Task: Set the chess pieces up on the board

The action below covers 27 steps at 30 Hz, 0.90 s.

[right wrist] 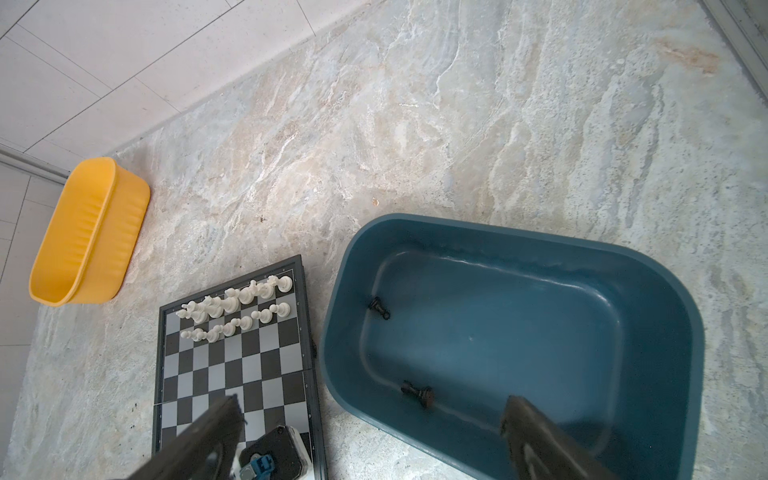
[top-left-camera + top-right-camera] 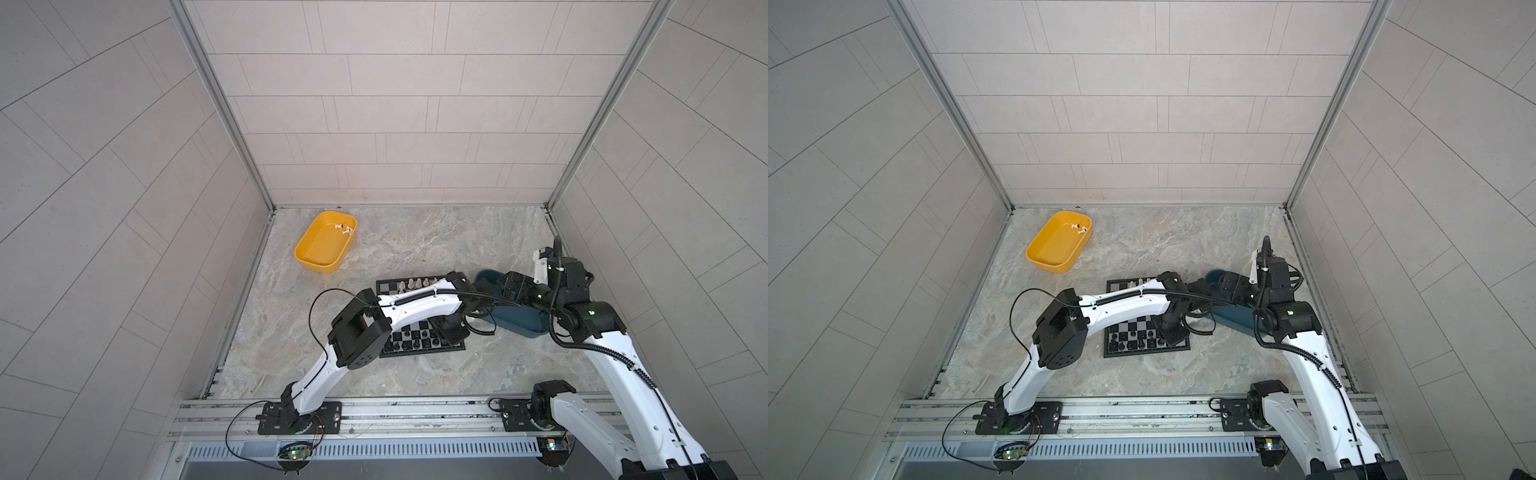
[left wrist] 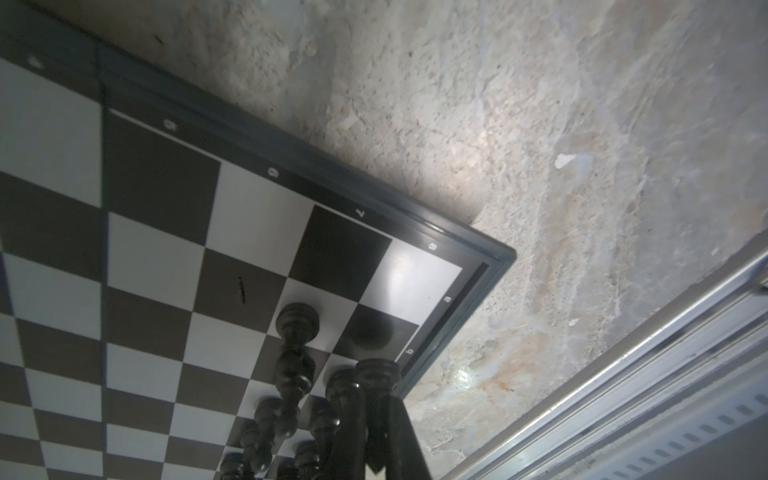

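Left gripper [image 3: 374,403] pinches a black piece [image 3: 378,370] base-down over the board [image 3: 257,208] at its near corner, likely to fill black's back row. Right gripper [image 1: 372,405], jaws spread wide, hangs above the teal tray [image 1: 478,235] (two loose black men [image 1: 417,392] lie there, probably the next pickups). Board border reads 6, 7, 8, a, b.

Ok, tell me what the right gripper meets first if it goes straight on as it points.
Probably the teal tray: the open right gripper aims at its near wall, by a lying black piece. Depth is unclear.
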Each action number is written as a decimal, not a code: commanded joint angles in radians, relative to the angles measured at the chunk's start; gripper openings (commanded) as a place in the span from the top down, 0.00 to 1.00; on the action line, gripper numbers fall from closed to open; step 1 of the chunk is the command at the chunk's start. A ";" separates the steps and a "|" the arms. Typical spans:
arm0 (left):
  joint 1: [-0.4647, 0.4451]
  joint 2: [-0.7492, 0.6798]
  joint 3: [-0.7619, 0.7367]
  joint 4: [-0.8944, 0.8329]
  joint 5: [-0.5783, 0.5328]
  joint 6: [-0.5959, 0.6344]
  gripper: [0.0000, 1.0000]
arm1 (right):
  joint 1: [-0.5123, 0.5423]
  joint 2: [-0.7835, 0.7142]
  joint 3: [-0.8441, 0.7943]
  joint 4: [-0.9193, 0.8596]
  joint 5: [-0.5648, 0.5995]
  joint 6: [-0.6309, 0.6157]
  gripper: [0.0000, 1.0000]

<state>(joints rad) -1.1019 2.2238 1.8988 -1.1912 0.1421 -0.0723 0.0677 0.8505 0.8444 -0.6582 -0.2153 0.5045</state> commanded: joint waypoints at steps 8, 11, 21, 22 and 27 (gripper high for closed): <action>-0.004 0.038 0.033 -0.035 -0.021 -0.011 0.93 | 0.007 -0.018 -0.004 -0.018 0.018 -0.009 0.01; -0.003 0.040 0.033 -0.030 -0.016 -0.014 0.88 | 0.007 -0.020 -0.004 -0.021 0.021 -0.009 0.01; -0.004 0.041 0.039 -0.013 0.005 -0.024 0.78 | 0.007 -0.020 -0.003 -0.022 0.019 -0.005 0.01; -0.006 0.040 0.037 -0.011 0.012 -0.024 0.78 | 0.007 -0.022 -0.003 -0.023 0.021 -0.005 0.01; -0.006 0.048 0.046 -0.008 0.018 -0.032 0.83 | 0.009 -0.021 -0.002 -0.024 0.020 -0.006 0.01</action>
<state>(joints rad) -1.1019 2.2520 1.9137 -1.1900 0.1543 -0.0952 0.0719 0.8436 0.8444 -0.6598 -0.2150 0.5045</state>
